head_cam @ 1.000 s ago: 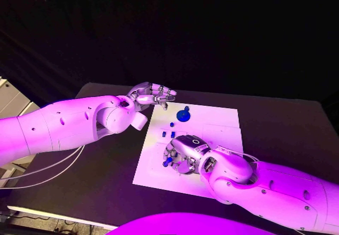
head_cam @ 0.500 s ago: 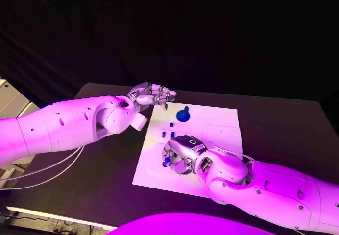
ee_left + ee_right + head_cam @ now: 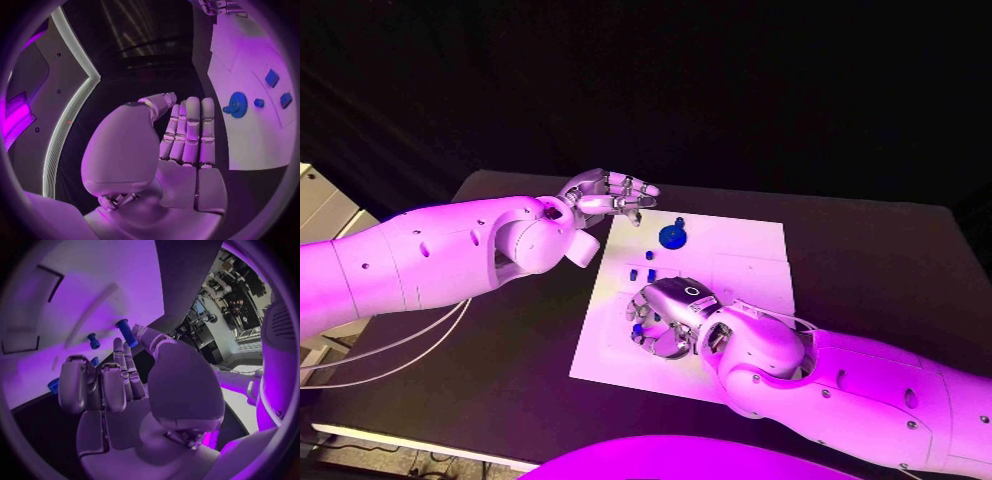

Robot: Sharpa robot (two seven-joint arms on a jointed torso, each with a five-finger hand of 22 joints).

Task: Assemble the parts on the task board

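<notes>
My right hand (image 3: 671, 318) sits low over the left part of the task board (image 3: 747, 262), just below the middle of the head picture, fingers curled down around a small blue part (image 3: 642, 330) at the board's left side. I cannot tell whether I am pinching it or only touching it; the right wrist picture shows my fingers (image 3: 106, 382) bent forward, with blue pegs (image 3: 125, 332) just beyond the tips. I judge I am there to let go of that piece.

My left hand (image 3: 607, 193) hovers off the board's upper left corner, holding nothing, fingers side by side and lightly bent, kept clear to leave room. The blue gear (image 3: 675, 236) stands on the board's upper part, with small blue pieces (image 3: 643, 270) between it and my right hand
</notes>
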